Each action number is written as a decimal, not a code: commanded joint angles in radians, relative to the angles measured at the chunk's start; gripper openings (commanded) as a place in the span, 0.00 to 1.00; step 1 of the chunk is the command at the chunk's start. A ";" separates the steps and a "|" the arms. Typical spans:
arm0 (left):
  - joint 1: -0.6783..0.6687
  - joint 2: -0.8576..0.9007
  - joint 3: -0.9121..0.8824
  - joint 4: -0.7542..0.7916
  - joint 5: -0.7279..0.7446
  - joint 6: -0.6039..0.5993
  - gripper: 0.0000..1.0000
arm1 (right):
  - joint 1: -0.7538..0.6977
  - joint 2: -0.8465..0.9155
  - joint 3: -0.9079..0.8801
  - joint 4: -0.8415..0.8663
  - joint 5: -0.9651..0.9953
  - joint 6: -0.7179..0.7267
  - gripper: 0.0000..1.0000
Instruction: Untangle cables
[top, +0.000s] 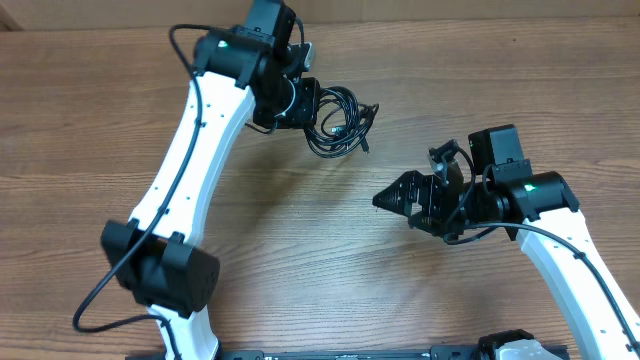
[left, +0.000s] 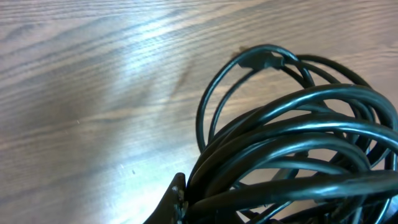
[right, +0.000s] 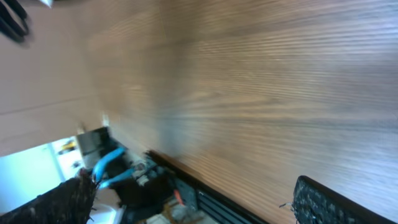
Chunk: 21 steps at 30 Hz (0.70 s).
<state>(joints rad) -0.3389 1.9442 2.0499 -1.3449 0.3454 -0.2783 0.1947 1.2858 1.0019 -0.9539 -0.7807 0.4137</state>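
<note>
1. Bundle of thin black flexible cables (top: 340, 122): held up above brown wood-grain tabletop (top: 120, 90), far side, roughly centre. Loops coiled over one another, none separated.
2. Left claw (top: 316, 110): at left edge of the bundle of thin black flexible cables, jaws together, clamped on the strands there.
3. Left wrist view: one dark fingertip (left: 175, 200) at bottom edge. Strands sit right against it and run off the bottom of frame.
4. Same view: many overlapping loops fill the right half. Small black plug end (left: 258, 60) sits at the top of the coil, held above the wood. Bare tabletop to the left.
5. Overhead: a couple of short loose ends poke out on the bundle's right side.
6. Right claw (top: 385, 198): right of centre, nearer than the bundle and well apart from it, tip pointing left. Jaws spread wide apart, nothing between them.
7. Right wrist view: dark ribbed pads (right: 320, 202) at the two bottom corners, table edge and clutter beyond it between. Picture blurred; dark loops at top-left corner too soft to identify.
8. White left arm (top: 190, 150): reaches from near-left up to far centre. White right arm (top: 570, 260): comes in from near-right, green light on its black wrist housing.
9. Thicker black cord (top: 100, 290): runs along the left arm near its base, separate from the bundle.
</note>
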 joint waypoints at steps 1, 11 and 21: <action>0.002 -0.008 0.010 -0.038 0.087 0.020 0.04 | 0.007 -0.002 0.013 0.087 -0.192 0.016 1.00; 0.002 -0.008 0.008 -0.112 0.210 0.020 0.04 | 0.007 0.003 0.013 0.392 -0.128 0.322 0.98; 0.002 -0.007 0.007 -0.121 0.201 0.016 0.04 | 0.027 0.068 0.013 0.500 -0.142 0.470 0.44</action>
<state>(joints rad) -0.3389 1.9377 2.0502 -1.4647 0.5095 -0.2771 0.2001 1.3376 1.0019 -0.4908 -0.9020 0.8177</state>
